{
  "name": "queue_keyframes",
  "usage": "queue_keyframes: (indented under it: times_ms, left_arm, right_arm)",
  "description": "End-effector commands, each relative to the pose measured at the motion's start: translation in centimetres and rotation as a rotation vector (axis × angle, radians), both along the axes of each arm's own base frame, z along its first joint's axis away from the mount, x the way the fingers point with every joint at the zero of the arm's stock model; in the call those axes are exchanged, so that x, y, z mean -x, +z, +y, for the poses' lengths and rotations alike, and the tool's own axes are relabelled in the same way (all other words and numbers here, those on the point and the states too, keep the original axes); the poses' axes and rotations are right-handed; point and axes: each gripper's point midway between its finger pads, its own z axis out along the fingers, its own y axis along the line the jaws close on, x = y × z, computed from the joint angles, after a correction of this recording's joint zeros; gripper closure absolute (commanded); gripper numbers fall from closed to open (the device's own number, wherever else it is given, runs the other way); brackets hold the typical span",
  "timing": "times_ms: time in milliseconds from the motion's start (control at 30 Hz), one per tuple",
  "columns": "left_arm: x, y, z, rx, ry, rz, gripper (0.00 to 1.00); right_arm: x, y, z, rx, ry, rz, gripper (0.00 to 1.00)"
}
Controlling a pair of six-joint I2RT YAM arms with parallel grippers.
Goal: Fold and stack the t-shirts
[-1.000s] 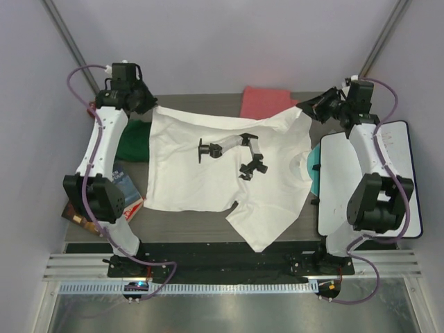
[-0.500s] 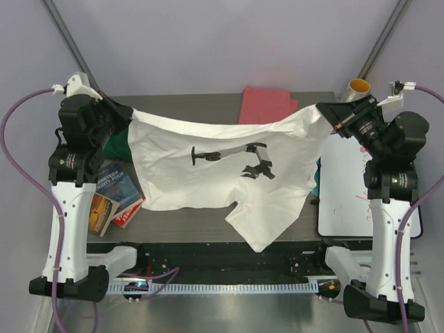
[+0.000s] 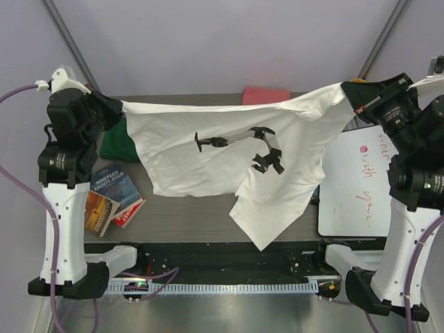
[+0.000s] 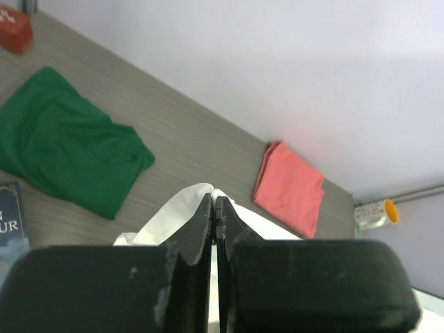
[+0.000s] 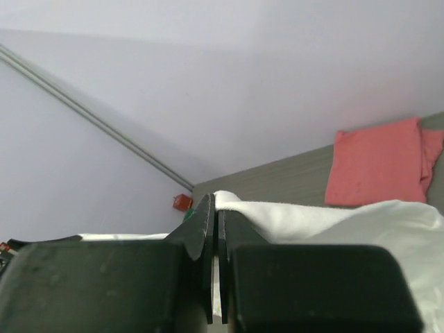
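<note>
A large white t-shirt [image 3: 208,159] with a black print hangs stretched between my two grippers, its lower part drooping toward the table's near edge. My left gripper [image 3: 118,107] is shut on its left top corner, where white cloth [image 4: 173,208] bulges round the tips of that gripper [image 4: 213,201]. At the other top corner my right gripper [image 3: 347,90] is shut, and cloth [image 5: 333,218] spills past its tips [image 5: 214,198]. The dark green t-shirt [image 3: 114,142] lies crumpled at the table's left. Folded at the back edge is the coral-pink t-shirt [image 3: 266,94].
Glossy books [image 3: 111,198] lie at the front left of the table. A whiteboard [image 3: 354,187] with red writing lies at the right. A mug [image 4: 374,214] with a yellow inside stands beyond the far right corner. A small red object [image 4: 14,28] sits at the far left.
Both arms have risen and spread apart, lifting the white t-shirt's top edge off the table and pulling it taut. Both grippers stayed shut on the cloth.
</note>
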Motion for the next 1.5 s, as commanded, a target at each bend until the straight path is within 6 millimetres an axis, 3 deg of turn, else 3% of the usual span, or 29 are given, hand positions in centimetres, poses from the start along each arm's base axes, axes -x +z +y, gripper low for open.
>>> queue_keyframes:
  times_ms: [0,133,300,467,600,800,967,1133,1267,1367,1467]
  left_arm:
    - [4.4,6.3,1.9,-0.019,0.080,-0.189,1.00]
    - [6.8,8.8,1.7,-0.003,0.063,-0.263,1.00]
    - [8.1,10.3,1.2,0.001,0.042,-0.308,0.99]
    - [10.1,11.8,2.3,0.017,0.092,-0.356,0.99]
    - [11.9,11.8,3.9,0.033,0.178,-0.361,0.99]
    - [13.3,9.9,3.4,0.073,0.149,-0.321,1.00]
    - [16.9,13.5,4.6,0.079,0.176,-0.426,0.99]
    - [18.6,17.2,5.9,0.056,0.225,-0.519,0.97]
    - [17.5,18.5,6.4,0.066,0.258,-0.537,0.98]
    - [14.0,16.2,5.8,0.064,0.277,-0.457,0.99]
    - [10.1,13.7,3.7,0.056,0.214,-0.374,0.99]
  right_arm:
    - [4.9,4.9,-1.2,0.082,-0.119,-0.166,0.99]
    - [7.3,6.4,-1.4,0.111,-0.154,-0.215,0.99]
    - [8.9,7.0,-2.2,0.130,-0.220,-0.227,0.99]
    - [10.5,7.4,-3.8,0.158,-0.324,-0.236,0.99]
    - [11.6,6.5,-5.1,0.147,-0.402,-0.205,0.99]
    - [12.9,5.2,-5.7,0.087,-0.450,-0.184,0.99]
    - [15.2,6.3,-6.8,0.115,-0.525,-0.205,0.99]
    - [14.6,6.2,-7.8,0.094,-0.560,-0.157,0.99]
    - [13.8,7.8,-8.2,0.087,-0.558,-0.180,0.99]
    - [10.6,7.6,-7.5,0.083,-0.511,-0.141,0.99]
    - [6.7,5.6,-5.0,0.085,-0.381,-0.081,0.99]
